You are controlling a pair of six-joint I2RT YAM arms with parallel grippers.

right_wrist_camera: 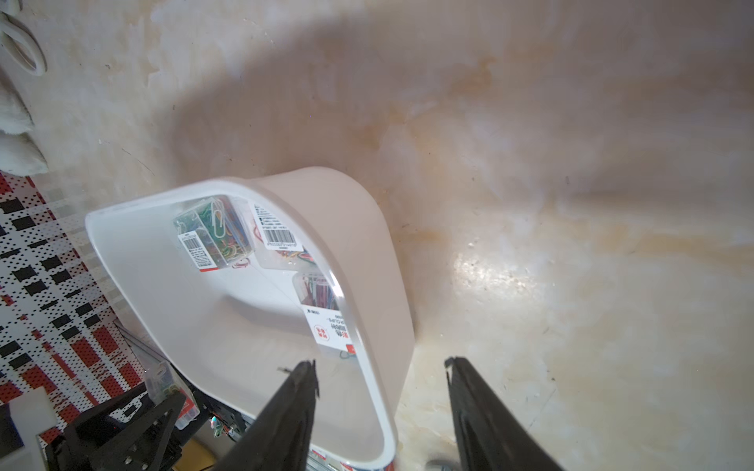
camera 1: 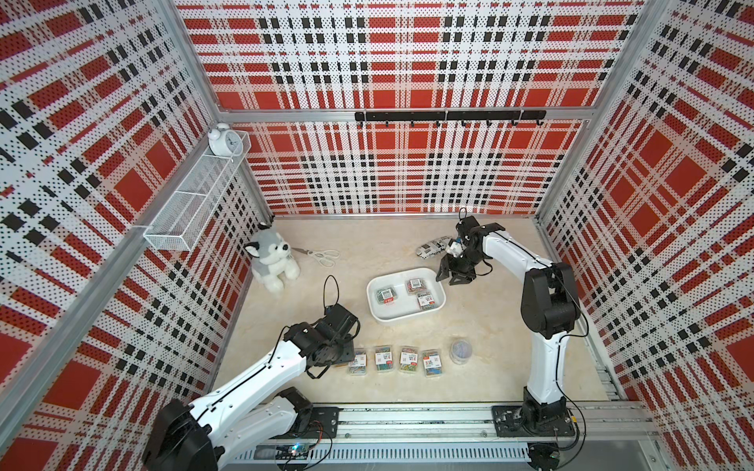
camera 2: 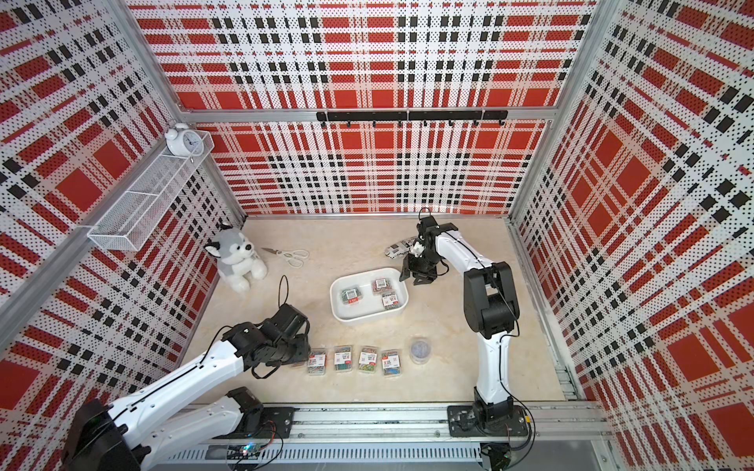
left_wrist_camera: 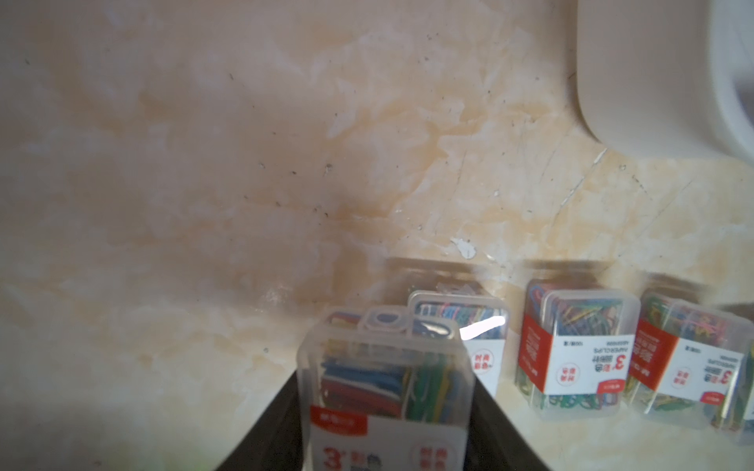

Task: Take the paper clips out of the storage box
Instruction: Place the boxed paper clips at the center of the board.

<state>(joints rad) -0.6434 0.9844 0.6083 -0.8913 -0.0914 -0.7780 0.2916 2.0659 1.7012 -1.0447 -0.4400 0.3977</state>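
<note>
Paper clips: small clear rectangular plastic cases (camera 1: 415, 285) of multicoloured clips with white-and-red labels; three lie flat in the white, round-cornered, low-walled plastic storage box (camera 1: 391, 317), mid-table
Row: four more cases (camera 1: 383, 359) sit side by side on the near part of the table, labels up; a round clear tub (camera 1: 461, 351) of clips stands at the row's right end
Axis: the box's long side runs left to right, slightly skewed; the row cases point near to far; the boxed ones lie at mixed angles
Left gripper (left_wrist_camera: 386, 379): clamped on a fifth case (left_wrist_camera: 385, 359) at the row's left end, the case's length in line with the fingers
Right gripper (right_wrist_camera: 379, 362): about half spread, empty, above the box's far right corner
Around: a black-and-white printed pouch (camera 1: 430, 248) just beyond that gripper; white-handled scissors (camera 1: 324, 257) and a grey-and-white plush husky (camera 1: 271, 257) at far left
</note>
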